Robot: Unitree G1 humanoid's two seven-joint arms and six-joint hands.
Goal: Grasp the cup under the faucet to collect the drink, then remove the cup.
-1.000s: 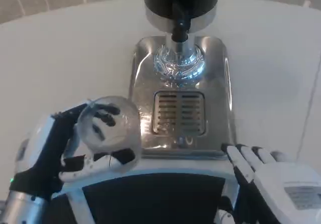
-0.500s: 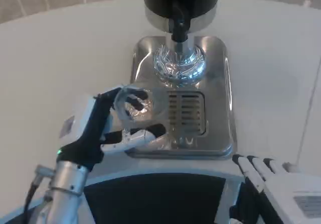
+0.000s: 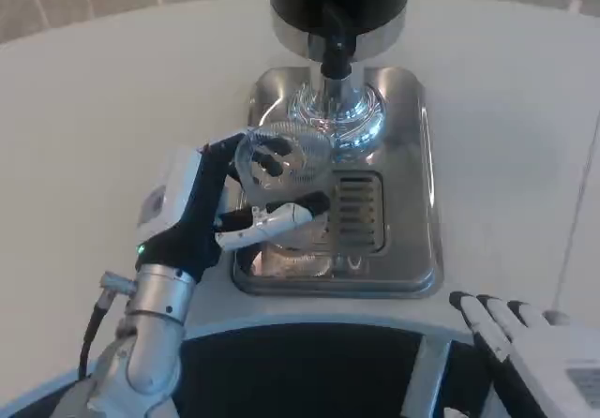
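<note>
Moving up and right since the earlier frames, the left hand [image 3: 202,219] now has the clear round plastic cup [image 3: 280,158] over the shiny steel drip tray [image 3: 424,202], left of the slotted drain grille [image 3: 361,214], closer to the black faucet spout [image 3: 336,54] but not under it; a second ago it was off the tray's near-left corner. Cup is transparent, empty, rim tilted toward camera, dark fingertips visible through its wall. Left hand grasps it: fingers wrap the far-left side, thumb crosses below on the near side. Cup sits above and right of the hand's white back. Right hand [image 3: 525,343] has slid lower, at the table's near-right edge, fingers straight, holding nothing
</note>
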